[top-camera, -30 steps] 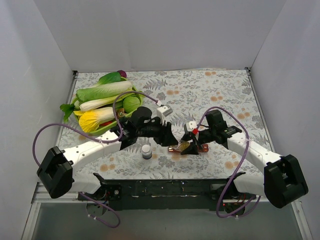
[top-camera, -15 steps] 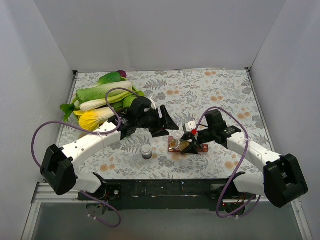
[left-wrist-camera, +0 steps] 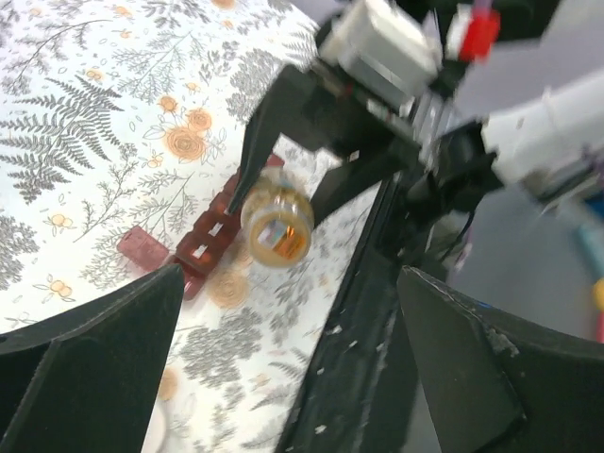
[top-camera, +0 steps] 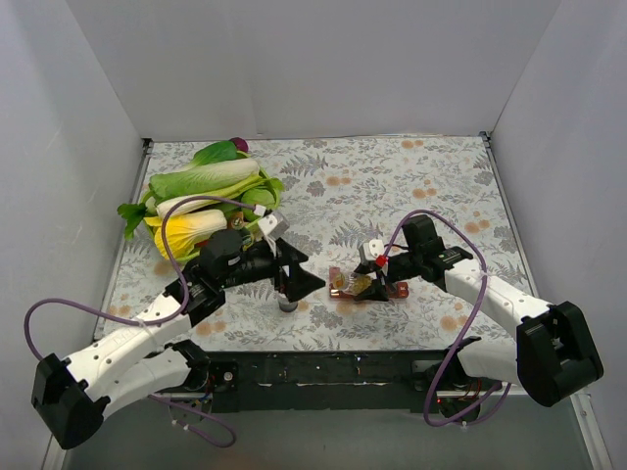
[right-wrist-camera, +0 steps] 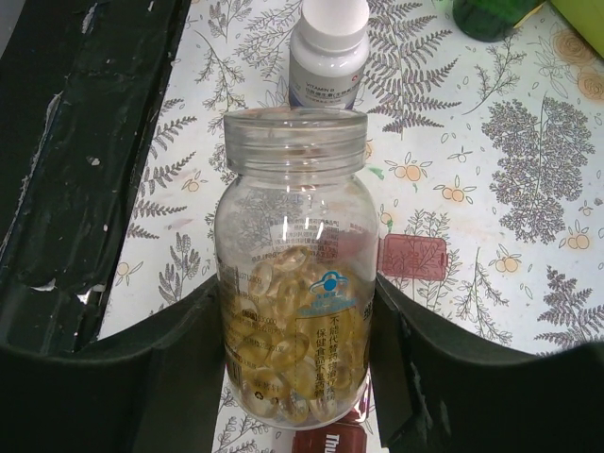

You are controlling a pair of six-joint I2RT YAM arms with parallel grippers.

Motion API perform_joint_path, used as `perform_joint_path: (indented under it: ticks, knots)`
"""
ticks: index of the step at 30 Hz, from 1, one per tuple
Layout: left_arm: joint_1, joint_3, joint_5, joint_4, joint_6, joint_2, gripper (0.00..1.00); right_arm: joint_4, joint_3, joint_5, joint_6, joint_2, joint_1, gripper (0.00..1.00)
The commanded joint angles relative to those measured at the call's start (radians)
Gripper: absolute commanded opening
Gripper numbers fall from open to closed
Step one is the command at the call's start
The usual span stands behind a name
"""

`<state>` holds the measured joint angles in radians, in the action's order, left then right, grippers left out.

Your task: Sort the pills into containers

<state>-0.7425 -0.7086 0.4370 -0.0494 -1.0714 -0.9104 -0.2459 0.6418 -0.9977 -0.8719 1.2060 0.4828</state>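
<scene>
- Opening the bottle is the step in hand, as I judge it: the right gripper (top-camera: 363, 284) is clenched around a capped clear pill bottle (right-wrist-camera: 294, 236) full of golden softgels, held directly over the containers (left-wrist-camera: 209, 238), a dark red strip lying flat on the flowered table (top-camera: 411, 186).
- Left gripper (top-camera: 299, 277) hangs released and empty, just to the left of the strip and well above the grey bottle with a white cap (right-wrist-camera: 328, 52).
- Next move likely calls for the left gripper to take off the bottle's cap gently, so that capsules don't spill across the strip.
- Writing: a red lid at the strip's near end reads something like "Thu".
- Bottle label over the strip shows a blue round logo and Chinese print, too fine to read.
- White-capped bottle's label seems to begin "VITAMIN"; the rest is illegible.
</scene>
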Motion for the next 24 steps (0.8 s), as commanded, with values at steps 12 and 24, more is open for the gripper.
perform_joint_path:
  ticks: [12,24]
  knots:
    - [-0.067,0.126,0.114,0.129,0.738,0.012,0.98,-0.032,0.025,-0.050,-0.076,-0.011,0.000,0.04]
    - [-0.113,0.078,0.108,0.097,0.835,-0.071,0.98,-0.036,0.024,-0.059,-0.085,-0.013,0.000,0.04]
